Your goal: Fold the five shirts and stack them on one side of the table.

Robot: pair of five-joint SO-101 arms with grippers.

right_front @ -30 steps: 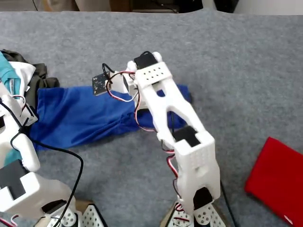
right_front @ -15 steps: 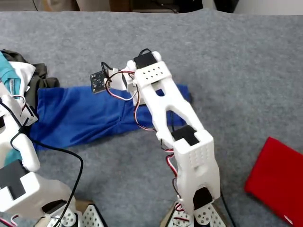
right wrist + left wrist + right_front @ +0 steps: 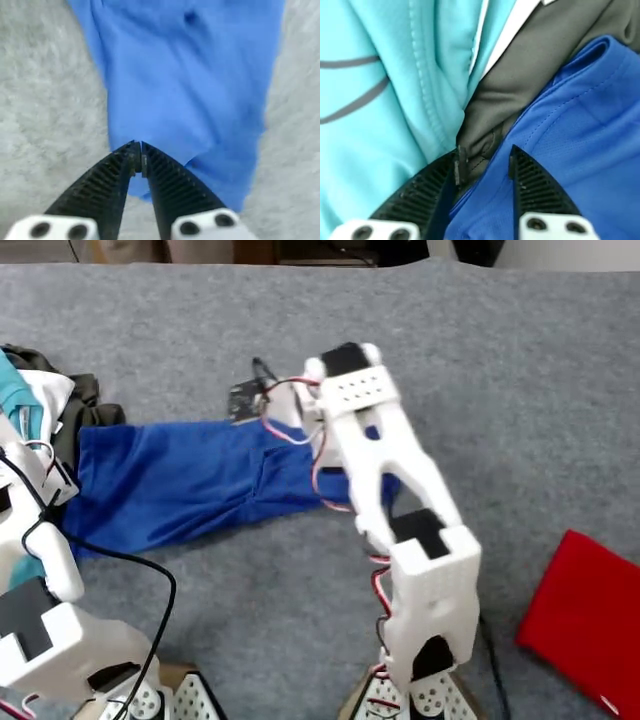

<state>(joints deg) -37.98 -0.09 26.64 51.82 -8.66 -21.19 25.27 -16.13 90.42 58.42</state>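
A blue shirt [image 3: 180,480] lies stretched across the grey table from the left edge to the middle. My right gripper [image 3: 138,150] is shut and empty above the right end of the blue shirt [image 3: 190,75]; in the high view its arm [image 3: 400,490] covers that right end. My left gripper [image 3: 485,160] sits at the shirt's left end, part open around a bunch of blue shirt [image 3: 580,125] with some dark shirt [image 3: 540,60] between the tips. A teal shirt [image 3: 380,75] lies right beside it. A folded red shirt [image 3: 585,610] rests at the right front.
A heap of unfolded shirts, teal [image 3: 12,390], white [image 3: 45,390] and dark [image 3: 90,400], lies at the table's left edge behind the left arm [image 3: 30,500]. Bare grey tabletop [image 3: 500,370] stretches over the back and right.
My right arm has swung to the right a little, and the blue shirt lies about as before. The left arm has kept still.
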